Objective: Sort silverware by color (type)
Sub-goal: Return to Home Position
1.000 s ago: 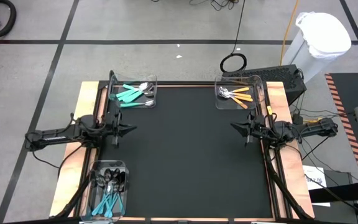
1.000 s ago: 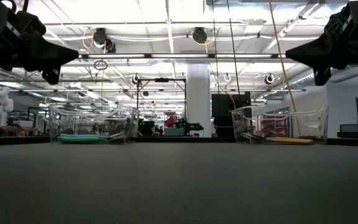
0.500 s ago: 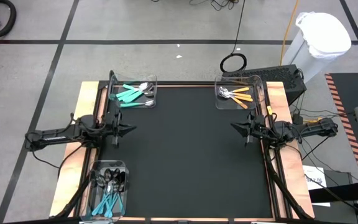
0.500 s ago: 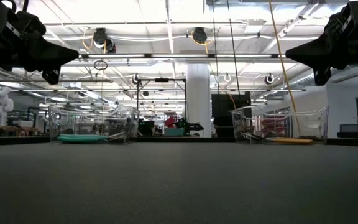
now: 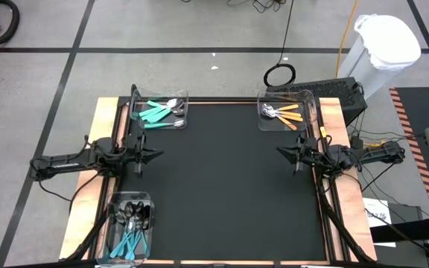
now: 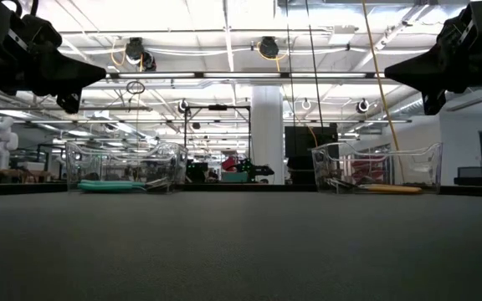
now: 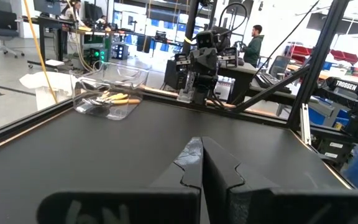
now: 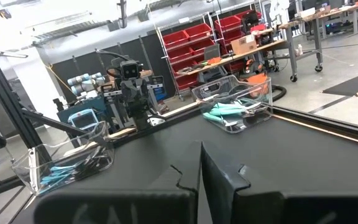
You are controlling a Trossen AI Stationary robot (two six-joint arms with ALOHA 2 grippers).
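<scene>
Dark-headed teal silverware (image 5: 130, 227) in my near-left bin (image 5: 132, 196), my left gripper (image 5: 150, 155) at the black mat's (image 5: 222, 186) left edge, fingers pressed together on nothing, teal-handled silverware (image 5: 157, 112) in the far-left bin (image 5: 186, 104), orange-handled silverware (image 5: 286, 113) in the far-right bin (image 5: 310, 112), my right gripper (image 5: 282, 151) at the right edge, likewise closed, holding nothing.

arms (image 5: 65, 161): matte black, jointed | left pincer (image 5: 159, 155): black, pointed | right pincer (image 5: 279, 150): black, pointed
</scene>
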